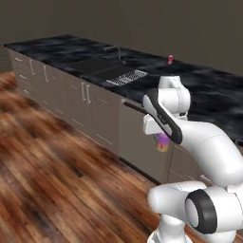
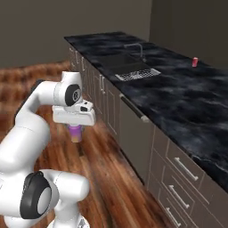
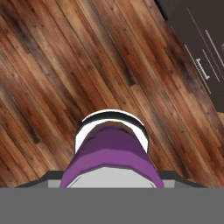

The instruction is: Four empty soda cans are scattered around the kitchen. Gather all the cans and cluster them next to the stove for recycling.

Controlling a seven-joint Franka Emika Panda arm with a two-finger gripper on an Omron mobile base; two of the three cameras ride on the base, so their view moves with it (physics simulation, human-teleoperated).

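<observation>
My hand (image 2: 75,129) is closed on 1 purple soda can (image 2: 76,132) and holds it upright, above the wood floor (image 1: 52,166) and in front of the cabinet fronts (image 2: 133,138). The can hangs below my hand; its orange base shows in both base views. In the hand view the purple can (image 3: 111,153) sits directly ahead of my hand with floor planks behind it. 1 red soda can (image 1: 170,59) stands on the black counter (image 2: 187,102), near its back edge, well apart from the sink (image 1: 102,66).
</observation>
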